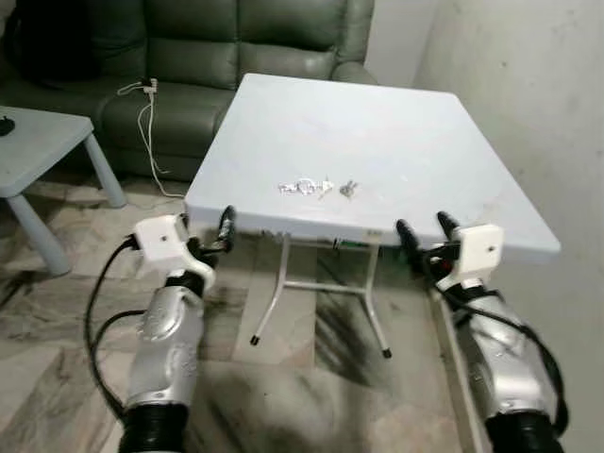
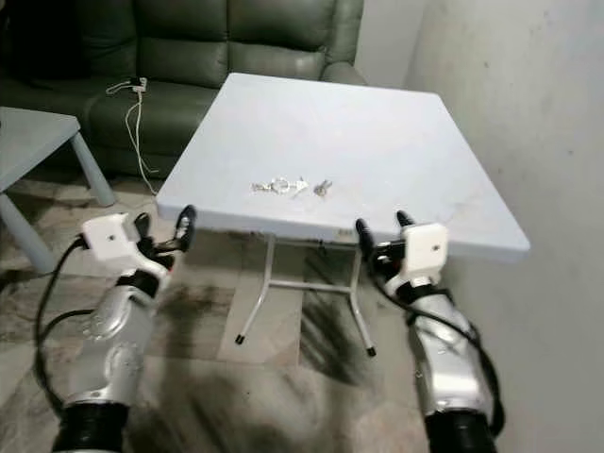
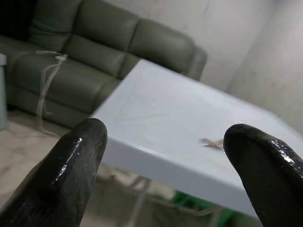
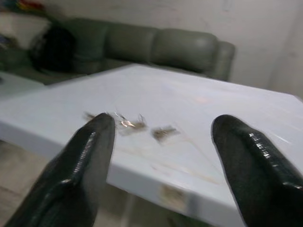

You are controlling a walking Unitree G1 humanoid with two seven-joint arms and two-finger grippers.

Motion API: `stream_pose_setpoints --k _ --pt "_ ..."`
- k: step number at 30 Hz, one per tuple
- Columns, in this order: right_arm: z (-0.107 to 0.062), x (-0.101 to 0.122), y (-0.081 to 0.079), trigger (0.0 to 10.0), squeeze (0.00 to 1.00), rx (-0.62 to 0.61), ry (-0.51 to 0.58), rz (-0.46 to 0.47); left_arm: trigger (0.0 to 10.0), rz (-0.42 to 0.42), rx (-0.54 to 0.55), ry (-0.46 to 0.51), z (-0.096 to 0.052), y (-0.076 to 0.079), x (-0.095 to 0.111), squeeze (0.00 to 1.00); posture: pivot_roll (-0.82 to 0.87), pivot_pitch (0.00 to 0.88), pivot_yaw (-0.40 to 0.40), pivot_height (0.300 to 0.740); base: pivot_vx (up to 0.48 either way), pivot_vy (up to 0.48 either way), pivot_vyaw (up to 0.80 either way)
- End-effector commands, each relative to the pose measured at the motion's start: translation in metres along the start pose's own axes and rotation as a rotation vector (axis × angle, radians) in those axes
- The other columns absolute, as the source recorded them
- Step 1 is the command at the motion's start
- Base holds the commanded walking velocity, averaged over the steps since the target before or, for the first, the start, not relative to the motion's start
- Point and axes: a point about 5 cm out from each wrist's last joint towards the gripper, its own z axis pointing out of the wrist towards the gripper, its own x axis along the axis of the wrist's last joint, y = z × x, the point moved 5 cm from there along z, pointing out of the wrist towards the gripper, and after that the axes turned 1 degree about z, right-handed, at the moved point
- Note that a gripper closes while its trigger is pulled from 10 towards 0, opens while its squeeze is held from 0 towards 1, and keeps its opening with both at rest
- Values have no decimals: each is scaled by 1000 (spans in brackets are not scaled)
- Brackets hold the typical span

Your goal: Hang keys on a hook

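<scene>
**Both grippers spread before the table edge**

The left gripper (image 1: 215, 229) and right gripper (image 1: 425, 231) hovered with fingers apart, empty, at the white square folding table's (image 1: 453, 142) near edge. The small silver metal keys (image 1: 316, 187) lay on it, near that edge.

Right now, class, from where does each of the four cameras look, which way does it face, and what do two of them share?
Left eye: on the head, looking forward and down at the table, keys and sofa; both arms and the left hand and right hand show.
Right eye: same head, same scene, shifted slightly.
Left wrist: along its open fingers toward the table's near corner and sofa.
Right wrist: along its open fingers across the table at the keys.
Shared: both wrist views show the keys and sofa.
</scene>
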Motion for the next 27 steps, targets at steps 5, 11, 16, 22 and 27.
stream_pose_setpoints --k 5,11,16,22,27 --pt "-5 2 15 10000 0 -32 -4 -22 10000 -16 -46 0 4 18 0 0 31 0 -95 740 337 0 0" --pt "-6 1 15 10000 0 -29 -7 -25 10000 -14 -46 -1 4 18 -1 0 31 0 -95 740 336 0 0" --pt "-5 1 13 10000 0 -24 -7 -30 10000 -14 -47 0 5 18 -1 0 33 0 -97 740 336 0 0" --pt "-4 1 12 10000 0 -17 -7 -29 10000 -19 -45 4 5 18 0 0 34 0 -98 740 334 0 0" --pt "-4 1 11 10000 0 -12 -7 -27 10000 -21 -48 2 5 19 -1 0 35 0 -99 740 322 271 0"
